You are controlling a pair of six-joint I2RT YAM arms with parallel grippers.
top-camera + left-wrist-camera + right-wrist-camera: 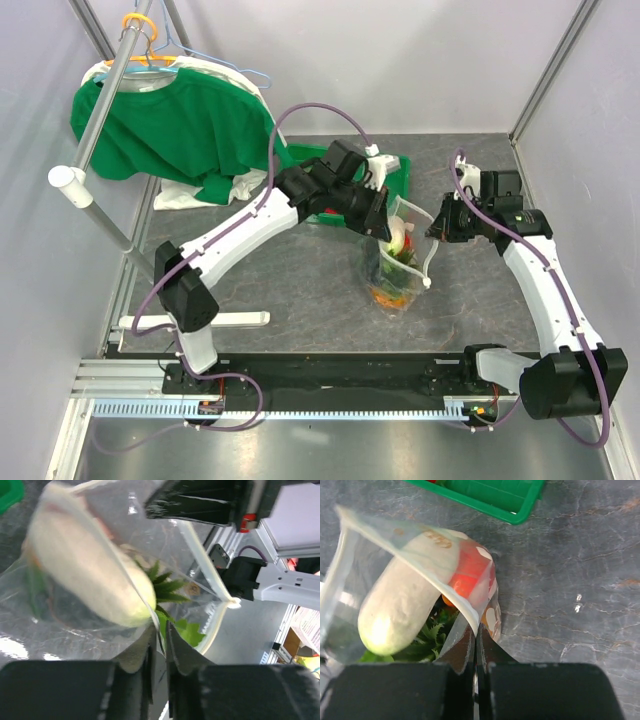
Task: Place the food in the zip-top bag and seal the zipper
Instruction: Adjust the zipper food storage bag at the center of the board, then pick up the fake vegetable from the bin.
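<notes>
The zip-top bag (396,278), clear with white dots, is held up off the table between both grippers, mouth open. My left gripper (383,228) is shut on the bag's rim (160,627). My right gripper (436,228) is shut on the opposite rim (476,630). The white oblong vegetable (85,575) lies inside the bag. Inside are a red tomato (470,572) and the pineapple's green crown (167,587); orange shows at the bottom (385,293). The zipper strip (210,587) ends at its white slider (233,601).
The green plastic tray (392,170) lies behind the bag, partly under the left arm, and shows in the right wrist view (485,495). A green shirt (170,120) hangs from a rack pole (100,125) at the back left. Cage walls stand around the table.
</notes>
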